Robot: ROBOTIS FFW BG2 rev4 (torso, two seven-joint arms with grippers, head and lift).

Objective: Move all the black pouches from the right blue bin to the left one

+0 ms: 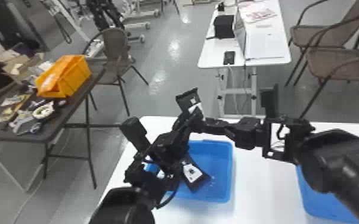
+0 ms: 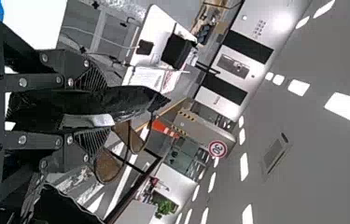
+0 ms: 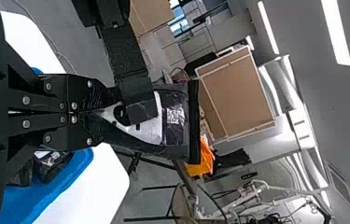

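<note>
A pass from one gripper to the other looks to be in hand. The right gripper (image 3: pixel 100 113) pinches one end of a pouch (image 3: pixel 177 116) between closed fingers. The left gripper (image 2: pixel 105 108) is partly open around it, a finger to each side; whether it bears weight, I cannot tell. Next, the left should close firmly before the right lets go, then lower the pouch.

Below, the left bin (image 1: pixel 231 166) already has a pouch (image 1: pixel 198 181) lying in it; the right bin (image 1: pixel 311 201) is partly behind the right arm (image 1: pixel 334 158), its contents hard to judge. Both sit on the table (image 1: pixel 265 181).

The right wrist view gives the held pouch's label face; the left wrist view gives its narrow side, with a round sign (image 2: pixel 217 149) far behind.
</note>
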